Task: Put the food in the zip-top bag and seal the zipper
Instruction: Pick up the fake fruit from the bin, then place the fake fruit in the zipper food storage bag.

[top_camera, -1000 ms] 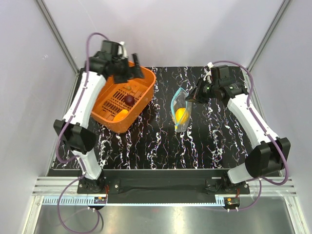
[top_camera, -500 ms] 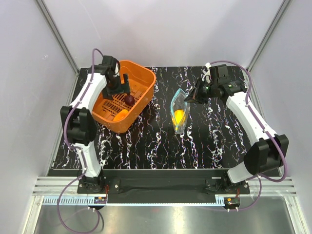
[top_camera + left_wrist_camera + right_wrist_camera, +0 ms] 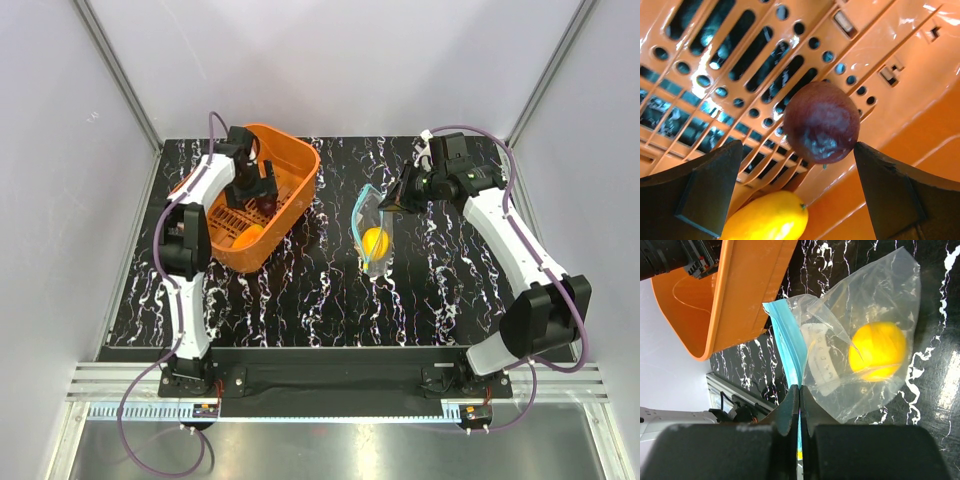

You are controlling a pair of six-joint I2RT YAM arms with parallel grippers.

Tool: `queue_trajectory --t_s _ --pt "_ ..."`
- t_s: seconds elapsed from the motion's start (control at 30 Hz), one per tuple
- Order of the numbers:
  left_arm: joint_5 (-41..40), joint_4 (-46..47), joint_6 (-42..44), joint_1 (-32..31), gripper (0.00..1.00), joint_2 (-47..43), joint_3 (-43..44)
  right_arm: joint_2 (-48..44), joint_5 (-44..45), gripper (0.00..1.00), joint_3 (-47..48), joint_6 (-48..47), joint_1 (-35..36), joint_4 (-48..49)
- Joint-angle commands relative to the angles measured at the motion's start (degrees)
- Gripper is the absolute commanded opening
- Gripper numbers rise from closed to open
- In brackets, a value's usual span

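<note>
The clear zip-top bag lies mid-table with a yellow-orange fruit inside; it shows in the right wrist view with the fruit. My right gripper is shut on the light-blue zipper strip at the bag's mouth, shown from above. My left gripper is open inside the orange basket. In the left wrist view its fingers stand either side of a dark reddish-purple fruit, not touching it. A yellow-orange fruit lies below, also seen from above.
The orange slotted basket sits tilted at the back left of the black marbled table; its wall stands close beside the bag's mouth. White enclosure walls and metal posts ring the table.
My left arm swung right and down into the basket, bringing its open gripper over the dark fruit. The right gripper stayed shut on the zipper; the bag shifted slightly.
</note>
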Motion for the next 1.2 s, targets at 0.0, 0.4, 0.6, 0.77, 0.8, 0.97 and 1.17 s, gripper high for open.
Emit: queue_trajectory --t_s 0.0,0.4,0.6,0.77,0.8,0.97,1.17 --pt "-1.1 5.3 -1.2 -0.9 0.96 1.1 -1.4 0.4 -0.8 0.0 2.3 -1.1 -0.1 -0.1" --pt "3.1 10.6 -0.2 -1.1 0.32 -12.2 -7.3 1.9 -0.5 0.0 3.4 -1.1 -0.1 0.1" --pt "9.5 16.7 -4.9 -3.4 0.29 -23.3 -11.6 2.9 -0.9 0.0 3.9 -0.4 -0.1 0.4" --pt "14.5 22.4 -6.1 -6.4 0.25 -29.0 -12.2 3.8 -1.6 0.0 4.8 0.3 -0.2 0.7" --pt "16.8 24.6 -6.2 -6.7 0.21 -29.5 -13.5 4.0 -1.8 0.0 4.9 0.5 0.0 0.8" --pt "28.5 35.9 -6.4 -11.9 0.24 -29.4 -16.1 4.3 -3.4 0.0 6.4 2.3 -0.1 1.6" --pt "32.2 39.9 -7.8 -19.0 0.24 -26.4 -14.3 4.8 -4.6 0.0 8.4 3.2 -0.1 1.3"
